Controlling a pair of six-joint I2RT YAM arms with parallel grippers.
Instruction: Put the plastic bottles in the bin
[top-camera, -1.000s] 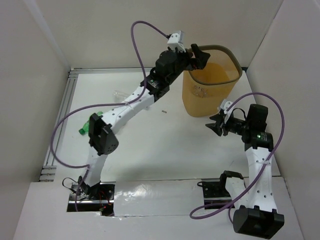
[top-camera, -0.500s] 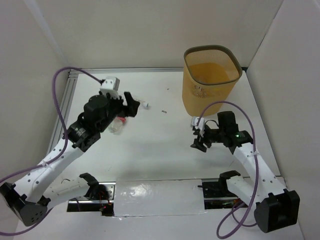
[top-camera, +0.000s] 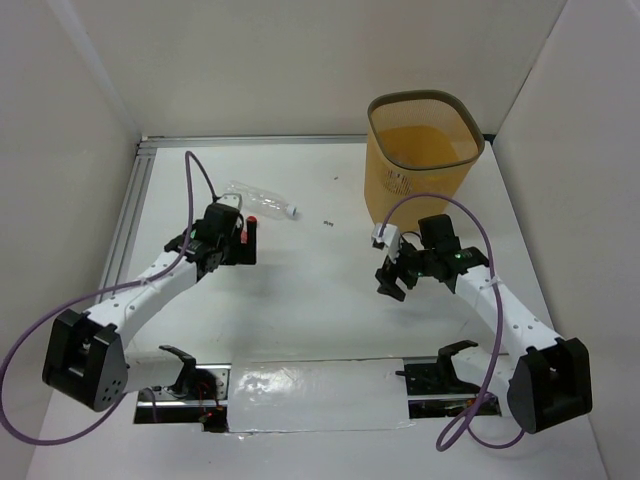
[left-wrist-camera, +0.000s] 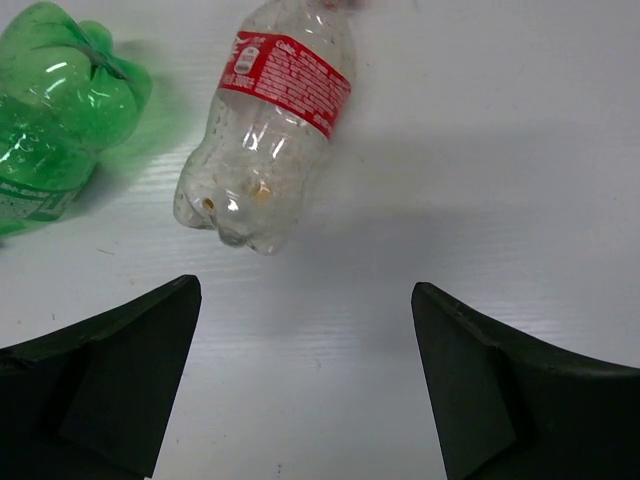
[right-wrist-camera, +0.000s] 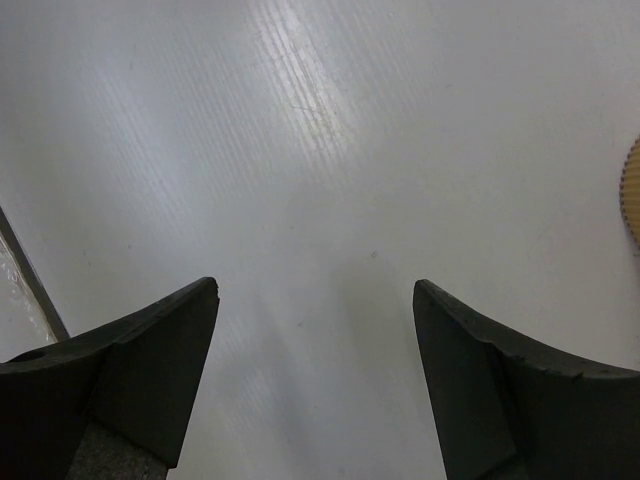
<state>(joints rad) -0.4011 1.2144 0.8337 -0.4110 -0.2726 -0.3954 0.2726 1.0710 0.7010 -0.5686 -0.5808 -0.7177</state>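
**Both hands open over the desk; bottles lying loose, bin at far right**

The left hand (top-camera: 246, 240) is seen low over the white desk (top-camera: 320, 310), left of centre. Its jaws are spread wide and nothing is held between them. In the left wrist view two bottles are noted lying on their sides just ahead of the fingers (left-wrist-camera: 110, 380): a clear red-labelled bottle (left-wrist-camera: 268, 120), base toward the camera, and a green bottle (left-wrist-camera: 55, 110) to its left. The two are close together but apart; neither is touched by the hand.

From above, a clear bottle (top-camera: 258, 198) with a white cap is seen on its side just beyond the left hand, cap end toward the right. Whether it is the red-labelled one cannot be told. The green bottle is not made out in this view.

The right hand (top-camera: 388, 278) is held right of centre, near the foot of the bin (top-camera: 420, 190). Its jaws are parted wide over bare desk, with nothing gripped; only a sliver of the bin is caught at the edge of the right wrist view.

The bin stands upright at the far right of the desk.
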